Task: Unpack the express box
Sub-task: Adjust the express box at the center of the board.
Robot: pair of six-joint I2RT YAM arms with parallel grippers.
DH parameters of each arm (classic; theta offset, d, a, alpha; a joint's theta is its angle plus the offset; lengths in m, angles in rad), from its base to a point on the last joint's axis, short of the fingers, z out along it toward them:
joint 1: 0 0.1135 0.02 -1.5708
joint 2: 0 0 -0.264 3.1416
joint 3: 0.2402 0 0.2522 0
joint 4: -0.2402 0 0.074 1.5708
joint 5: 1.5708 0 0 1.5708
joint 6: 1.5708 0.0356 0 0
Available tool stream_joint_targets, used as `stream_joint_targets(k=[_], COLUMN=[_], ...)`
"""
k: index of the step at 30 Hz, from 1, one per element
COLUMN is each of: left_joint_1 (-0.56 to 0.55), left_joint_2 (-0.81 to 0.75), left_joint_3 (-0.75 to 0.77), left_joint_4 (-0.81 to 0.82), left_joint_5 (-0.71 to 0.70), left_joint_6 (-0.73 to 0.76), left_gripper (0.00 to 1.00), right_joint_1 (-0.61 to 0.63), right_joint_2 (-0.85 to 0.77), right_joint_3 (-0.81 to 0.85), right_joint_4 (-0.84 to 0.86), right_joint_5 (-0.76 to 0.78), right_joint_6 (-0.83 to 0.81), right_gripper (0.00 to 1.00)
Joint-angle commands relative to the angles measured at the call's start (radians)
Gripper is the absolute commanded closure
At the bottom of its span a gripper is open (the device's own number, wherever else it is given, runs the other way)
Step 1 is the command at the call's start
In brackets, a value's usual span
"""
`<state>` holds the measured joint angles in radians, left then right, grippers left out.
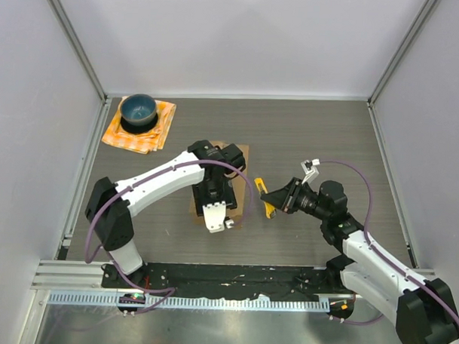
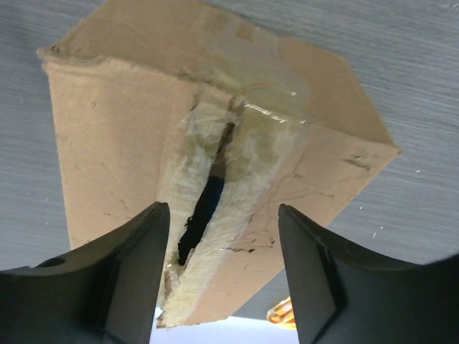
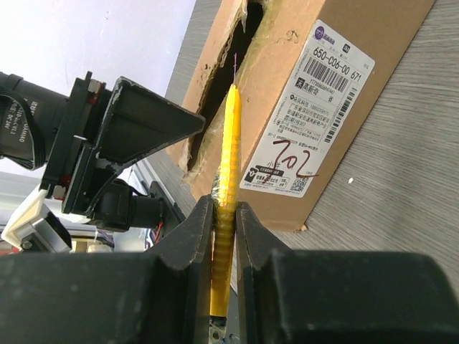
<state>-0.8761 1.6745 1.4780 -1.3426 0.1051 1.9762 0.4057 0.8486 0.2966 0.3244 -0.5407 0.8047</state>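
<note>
Express box point(image 2: 115, 136) beneath spread left fingers point(image 2: 129, 272); right fingers point(image 3: 193, 247) clamp yellow cutter point(image 3: 231, 143).

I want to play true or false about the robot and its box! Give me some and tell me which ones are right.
1. The tape on the seam of the brown cardboard box has been slit, leaving a dark gap. True.
2. The right claw is empty. False: it is shut on a yellow ribbed cutter.
3. The left claw is open, with one finger on each side of the slit. True.
4. The round blue bowl sits inside the box. False: it stands on the orange checked cloth in the far left corner of the table.
5. The box has a white printed label with a barcode on one side. True.
</note>
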Motion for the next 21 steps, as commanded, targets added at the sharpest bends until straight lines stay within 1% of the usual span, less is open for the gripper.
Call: stream_joint_targets(k=[1, 2, 3, 4, 6, 9, 12, 21], left_joint_1=[-0.020, -0.023, -0.030, -0.032, -0.034, -0.038, -0.038, -0.038], left_joint_2=[0.048, 0.071, 0.077, 0.080, 0.086, 0.099, 0.100, 0.094], left_joint_3=[0.097, 0.106, 0.110, 0.108, 0.104, 0.094, 0.073, 0.027], left_joint_4=[-0.314, -0.320, -0.322, -0.322, -0.322, -0.322, -0.323, -0.322], left_joint_5=[-0.062, -0.076, -0.094, -0.096, -0.155, -0.180, -0.241, -0.303], left_joint_6=[0.112, 0.096, 0.083, 0.078, 0.082, 0.063, 0.046, 0.047], left_gripper=[0.41, 0.46, 0.56, 0.60, 0.65, 0.66, 0.67, 0.69], right_joint_1=[-0.013, -0.018, -0.019, -0.025, -0.031, -0.044, -0.054, -0.090], right_joint_2=[-0.032, -0.033, -0.034, -0.036, -0.033, -0.028, -0.034, -0.033], right_joint_3=[-0.001, -0.001, -0.002, -0.002, -0.002, -0.002, -0.002, -0.005], right_joint_4=[0.024, 0.019, 0.018, 0.018, 0.015, 0.015, 0.007, 0.001], right_joint_5=[-0.025, -0.028, -0.031, -0.033, -0.047, -0.061, -0.071, -0.099], right_joint_6=[0.002, 0.002, 0.001, -0.002, -0.004, -0.004, -0.009, -0.016], right_gripper=[0.99, 0.99, 0.99, 0.99, 0.99, 0.99, 0.99, 0.99])
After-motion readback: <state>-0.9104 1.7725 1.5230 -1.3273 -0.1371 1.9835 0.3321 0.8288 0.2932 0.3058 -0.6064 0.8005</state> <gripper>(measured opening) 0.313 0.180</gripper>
